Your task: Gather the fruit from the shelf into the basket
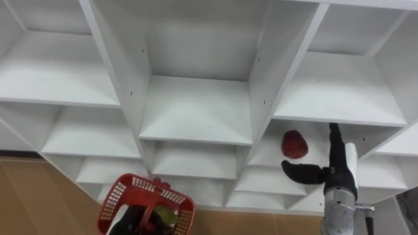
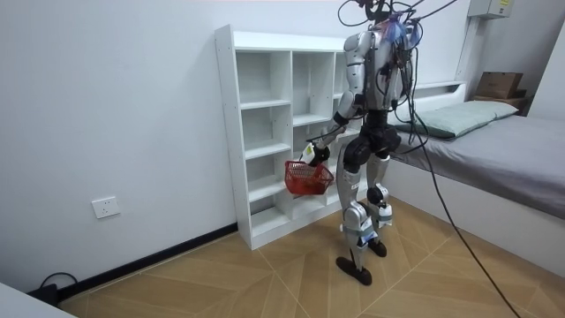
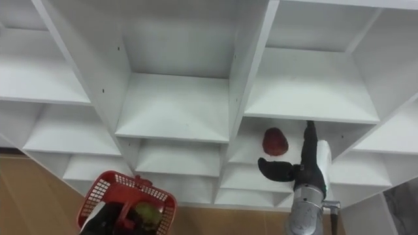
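Note:
A red fruit [image 1: 294, 144] lies on a shelf in the right column of the white closet [image 1: 196, 111]. My right hand [image 1: 333, 171] is raised just right of the fruit and a little nearer to me. It is open, with fingers pointing forward, nearly level, and the thumb spread out below the fruit, not touching it. At the lower left my left hand [image 1: 130, 219] is shut on the handle of a red basket [image 1: 140, 181]. The basket hangs in front of the lower shelves, and a green fruit [image 1: 167, 214] lies in it. In the room view I stand upright facing the closet [image 2: 265, 132], basket [image 2: 306, 178] at thigh height.
The closet has several open compartments divided by upright panels; those around the fruit's shelf hold nothing. Wooden floor [image 1: 39, 196] shows below. In the room view a bed [image 2: 494, 141] stands at the right, behind me.

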